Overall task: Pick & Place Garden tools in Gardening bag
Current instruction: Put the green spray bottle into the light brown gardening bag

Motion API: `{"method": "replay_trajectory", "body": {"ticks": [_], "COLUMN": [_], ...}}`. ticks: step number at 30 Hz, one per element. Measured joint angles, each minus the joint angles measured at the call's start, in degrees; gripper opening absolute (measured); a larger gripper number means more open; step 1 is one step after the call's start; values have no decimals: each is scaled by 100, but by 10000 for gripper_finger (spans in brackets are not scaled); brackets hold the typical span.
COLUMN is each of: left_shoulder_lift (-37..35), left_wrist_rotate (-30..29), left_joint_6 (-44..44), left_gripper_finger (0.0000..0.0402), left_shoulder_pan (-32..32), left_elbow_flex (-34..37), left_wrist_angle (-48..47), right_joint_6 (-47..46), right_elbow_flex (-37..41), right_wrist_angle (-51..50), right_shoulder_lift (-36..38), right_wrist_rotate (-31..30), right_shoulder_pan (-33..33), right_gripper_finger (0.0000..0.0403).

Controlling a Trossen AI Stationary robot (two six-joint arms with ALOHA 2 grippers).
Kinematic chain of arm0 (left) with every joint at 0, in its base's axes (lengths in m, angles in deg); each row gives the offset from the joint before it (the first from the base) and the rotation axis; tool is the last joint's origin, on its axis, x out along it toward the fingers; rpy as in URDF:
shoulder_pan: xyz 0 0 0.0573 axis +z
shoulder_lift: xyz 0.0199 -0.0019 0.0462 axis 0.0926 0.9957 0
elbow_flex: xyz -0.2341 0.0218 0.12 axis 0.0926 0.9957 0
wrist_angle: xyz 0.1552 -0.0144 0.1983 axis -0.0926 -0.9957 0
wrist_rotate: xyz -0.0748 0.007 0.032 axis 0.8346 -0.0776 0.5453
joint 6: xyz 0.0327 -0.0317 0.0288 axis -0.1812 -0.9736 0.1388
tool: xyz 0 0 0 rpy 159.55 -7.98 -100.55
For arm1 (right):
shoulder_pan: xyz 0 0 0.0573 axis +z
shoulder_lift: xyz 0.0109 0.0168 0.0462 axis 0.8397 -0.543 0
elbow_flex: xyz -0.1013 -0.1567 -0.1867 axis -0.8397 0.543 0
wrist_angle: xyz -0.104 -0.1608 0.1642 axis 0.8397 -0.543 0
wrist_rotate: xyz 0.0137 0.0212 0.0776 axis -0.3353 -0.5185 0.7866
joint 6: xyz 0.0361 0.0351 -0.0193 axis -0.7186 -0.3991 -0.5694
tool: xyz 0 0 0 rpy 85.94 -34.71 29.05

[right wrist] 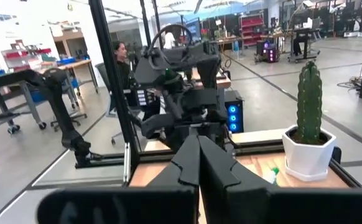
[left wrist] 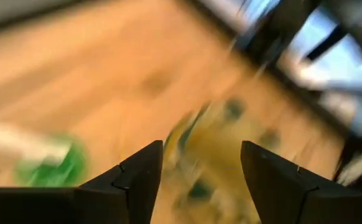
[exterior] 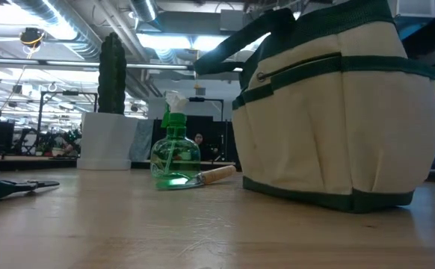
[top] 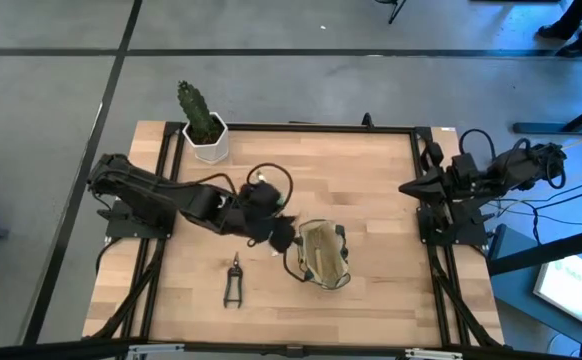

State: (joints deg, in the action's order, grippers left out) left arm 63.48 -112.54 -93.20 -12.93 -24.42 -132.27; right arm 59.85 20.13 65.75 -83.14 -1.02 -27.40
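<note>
The khaki gardening bag (top: 323, 256) with dark trim stands upright on its base at mid-table and fills the right of the low view (exterior: 337, 112). My left gripper (top: 287, 238) is open and empty just left of the bag, above the table (left wrist: 201, 149). The green spray bottle (exterior: 175, 153) stands upright behind the trowel (exterior: 208, 177), which lies flat; the bottle also shows in the left wrist view (left wrist: 50, 165). The black pruning shears (top: 234, 283) lie flat near the front. The hand rake does not show. My right gripper (top: 408, 187) is shut at the table's right edge.
A cactus in a white pot (top: 205, 128) stands at the far left corner of the table. Bare wood lies between the bag and the right arm (top: 391, 240). A person sits in the room beyond the table (right wrist: 120, 53).
</note>
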Motion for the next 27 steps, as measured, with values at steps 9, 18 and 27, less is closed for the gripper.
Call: {"method": "replay_trajectory", "body": {"ticks": [9, 18, 27], "left_shoulder_lift": [267, 889, 1322], "left_wrist_rotate": [256, 2627, 2433], "left_joint_6": [-1814, -1726, -225], "left_gripper_finger": [194, 195, 186], "left_shoulder_pan": [-4, 260, 317], "left_elbow_flex": [7, 5, 4], "left_wrist_angle": [-2347, -2938, -2321], "right_joint_6": [-876, -2634, -3607], "right_elbow_flex": [0, 0, 0], "right_wrist_angle": [-503, -1084, -1671], "right_shoulder_lift": [-124, -366, -849], "right_wrist_rotate": [-318, -1201, -387], "right_shoulder_pan": [-7, -89, -523], "right_gripper_finger": [0, 0, 11]}}
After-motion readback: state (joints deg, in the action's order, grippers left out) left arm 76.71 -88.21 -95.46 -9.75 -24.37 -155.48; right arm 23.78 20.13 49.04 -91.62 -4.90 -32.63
